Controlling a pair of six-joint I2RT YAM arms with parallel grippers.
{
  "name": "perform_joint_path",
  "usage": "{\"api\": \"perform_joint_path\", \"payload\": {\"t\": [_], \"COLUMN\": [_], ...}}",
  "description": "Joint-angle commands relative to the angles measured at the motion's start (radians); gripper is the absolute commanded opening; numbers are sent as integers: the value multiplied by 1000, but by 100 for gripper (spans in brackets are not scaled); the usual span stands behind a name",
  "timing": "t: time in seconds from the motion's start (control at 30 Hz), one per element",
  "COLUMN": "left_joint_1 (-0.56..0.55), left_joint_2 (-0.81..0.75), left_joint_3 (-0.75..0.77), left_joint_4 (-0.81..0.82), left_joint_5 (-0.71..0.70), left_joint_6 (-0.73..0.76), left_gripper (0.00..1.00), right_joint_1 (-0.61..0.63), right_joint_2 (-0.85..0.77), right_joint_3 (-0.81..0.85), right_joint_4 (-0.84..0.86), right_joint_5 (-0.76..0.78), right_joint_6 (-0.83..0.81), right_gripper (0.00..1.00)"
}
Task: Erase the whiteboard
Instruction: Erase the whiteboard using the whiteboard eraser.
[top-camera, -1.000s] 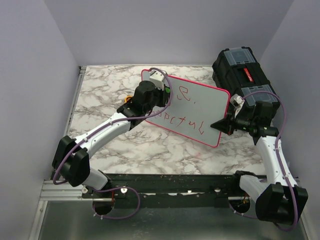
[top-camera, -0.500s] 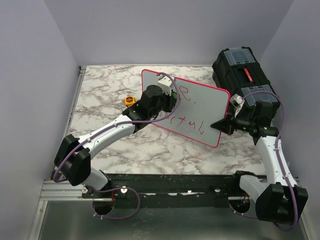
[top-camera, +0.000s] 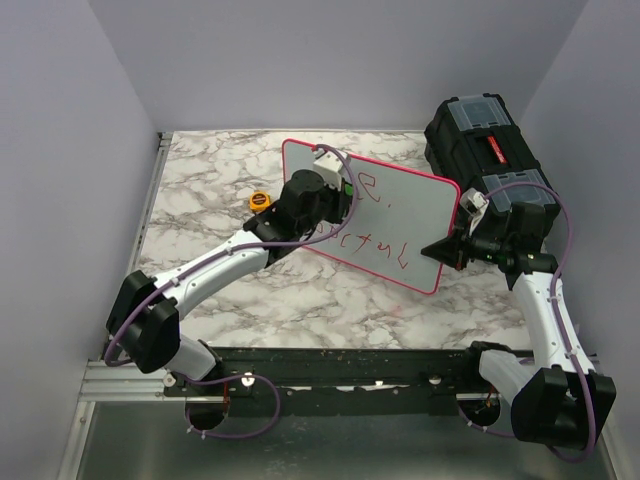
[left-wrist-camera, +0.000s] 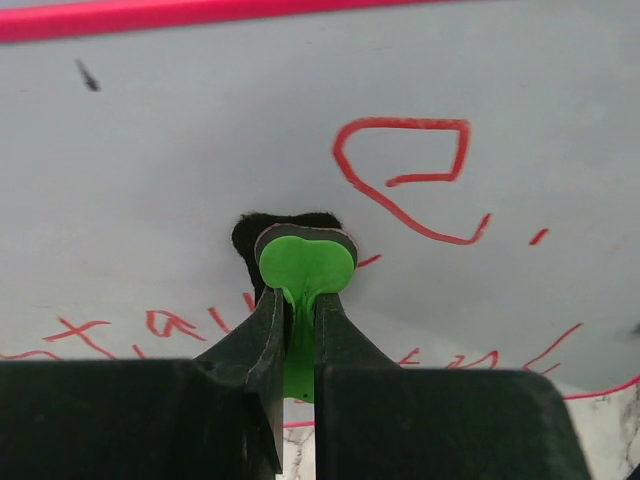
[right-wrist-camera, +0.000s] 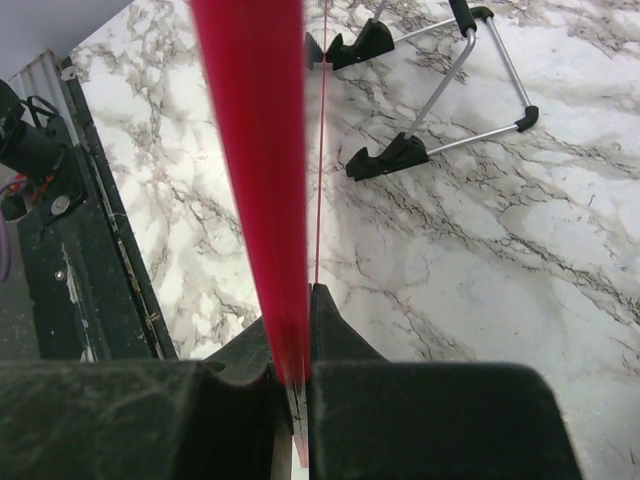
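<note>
Whiteboard (top-camera: 405, 205) with a pink-red rim is held tilted over the middle of the marble worktop (top-camera: 210, 170), nearer to its right edge than to its left one. Red marker letters (left-wrist-camera: 405, 123) are seen on its white face. Its right edge is clamped between the closed jaws of the right gripper (top-camera: 441, 248); in the right wrist view the rim passes as a red band between the two fingers. The left gripper (left-wrist-camera: 298, 315) is closed tightly on a green eraser (left-wrist-camera: 305, 262), and the black pad of this eraser is pressed against the face of the board, just below and to the left of a big red looped letter. A black toolbox (top-camera: 483, 140) is placed at the far right corner of the worktop, just behind the right gripper. A small orange round object (top-camera: 260, 200) lies on the worktop beside the left edge of the board. A wire stand with black feet (right-wrist-camera: 385, 158) is seen on the marble behind the board; whether it is joined to the board cannot be told.
</note>
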Motion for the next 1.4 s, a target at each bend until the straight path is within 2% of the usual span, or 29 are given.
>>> {"api": "perform_joint_path", "payload": {"t": [0.0,0.27,0.4,0.67,0.77,1.1,1.37], "left_joint_1": [-30,63,69,-41,-48,71,-36], "left_joint_2": [9,-19,-29,-6,-1,-54,-35], "left_joint_3": [-5,-31,-36,-42,-48,-78,-62], "left_joint_4": [19,4,4,40,52,20,21], "left_joint_5": [-4,8,17,5,-1,-4,-22], "left_joint_6": [-10,15,15,-20,-24,-19,-68], "left_gripper": [0,0,0,0,0,0,0], "right_joint_1": [4,4,5,5,4,5,4], "right_joint_2": [-11,-16,-14,-10,-12,-20,-21], "right_joint_3": [19,19,19,19,17,21,23], "right_joint_4": [20,20,20,21,21,17,14], "right_joint_5": [-58,-58,-60,-57,-55,-60,-73], "right_joint_6": [-58,-58,-58,-59,-58,-60,-61], "right_gripper": [0,0,0,0,0,1,1]}}
